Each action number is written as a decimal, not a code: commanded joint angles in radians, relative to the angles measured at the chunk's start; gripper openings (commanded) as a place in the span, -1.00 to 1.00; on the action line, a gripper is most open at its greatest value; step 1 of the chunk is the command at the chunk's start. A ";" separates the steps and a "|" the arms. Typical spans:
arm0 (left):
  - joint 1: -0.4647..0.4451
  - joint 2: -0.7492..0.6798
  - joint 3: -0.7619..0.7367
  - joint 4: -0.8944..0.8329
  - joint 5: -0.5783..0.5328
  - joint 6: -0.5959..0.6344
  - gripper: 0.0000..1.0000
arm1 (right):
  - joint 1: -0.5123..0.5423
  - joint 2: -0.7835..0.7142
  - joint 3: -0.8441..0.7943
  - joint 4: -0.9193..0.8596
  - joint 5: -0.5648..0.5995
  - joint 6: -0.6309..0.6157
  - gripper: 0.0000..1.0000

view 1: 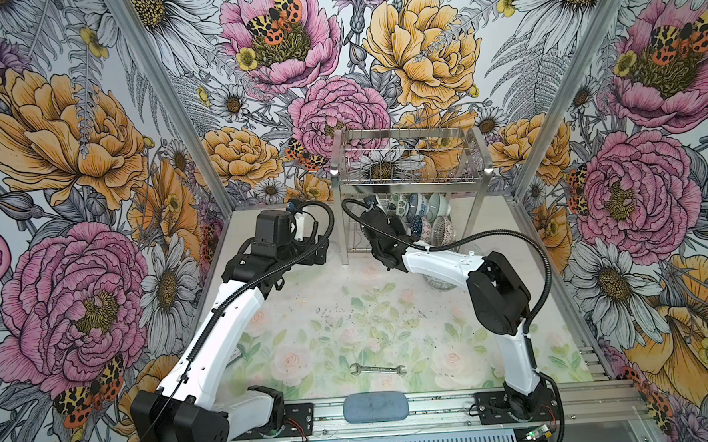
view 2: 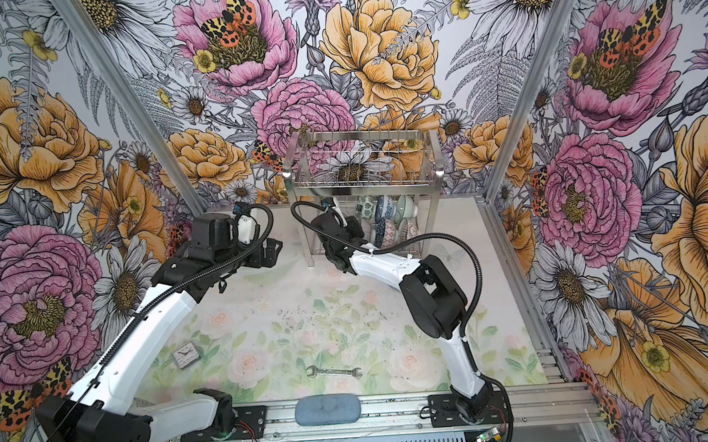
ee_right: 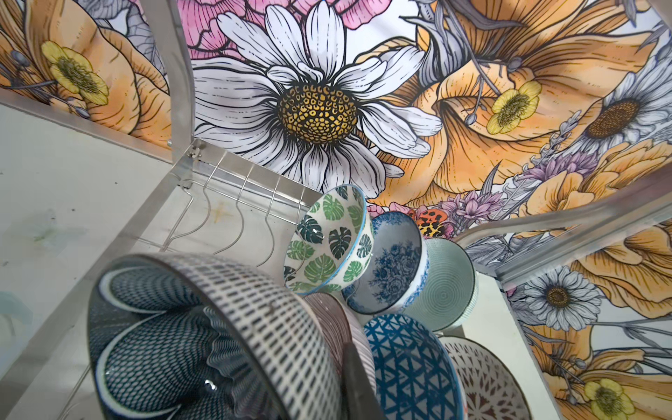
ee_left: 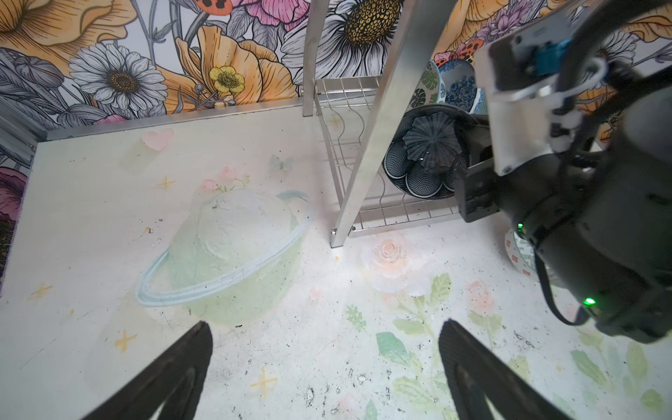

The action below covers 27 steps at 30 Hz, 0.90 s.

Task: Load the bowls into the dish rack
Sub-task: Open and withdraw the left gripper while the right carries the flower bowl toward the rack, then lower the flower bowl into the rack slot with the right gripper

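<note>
Right gripper [ee_left: 467, 163]: clamped on dark blue mesh-patterned ceramic bowl [ee_left: 425, 160] inside shiny steel wire dish rack [view 1: 408, 177], 12 o'clock, beside six racked bowls [ee_right: 396, 269]. Left gripper [ee_left: 325, 327]: apart, empty. Red-patterned white bowl [ee_left: 516, 252], 2 o'clock on tabletop [view 1: 307, 316], not yet loaded.

The dish rack [view 1: 409, 180], two tiers of shiny steel wire on flat legs, stands upright at the 12 o'clock edge of the tabletop [view 1: 307, 316]. Bowls stand on edge in its lower tier, crowded toward 3 o'clock. In the back row a green leaf-print bowl [ee_right: 329, 240], a blue floral bowl [ee_right: 394, 271] and a pale mint bowl [ee_right: 449, 291] sit close together. In the front row are a striped bowl [ee_right: 332, 320], a blue triangle-patterned bowl [ee_right: 407, 363] and a white lattice bowl [ee_right: 483, 382]. At their 9 o'clock a dark net-patterned bowl [ee_right: 174, 327] tilts on edge over the wavy wires, its rim nipped in the right pincer [ee_right: 338, 367]. A white bowl with red marks [ee_left: 518, 254] rests on the tabletop at the rack's 6 o'clock.
</note>
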 commanded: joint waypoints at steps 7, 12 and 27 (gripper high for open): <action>0.028 -0.020 -0.004 0.031 0.033 0.013 0.97 | -0.029 0.134 0.179 0.155 0.122 -0.127 -1.00; 0.041 -0.027 -0.003 0.034 0.048 0.006 0.97 | -0.050 0.200 0.240 0.222 0.133 -0.193 -1.00; 0.048 -0.036 -0.005 0.036 0.049 0.006 0.97 | -0.100 0.464 0.563 0.316 0.147 -0.389 -1.00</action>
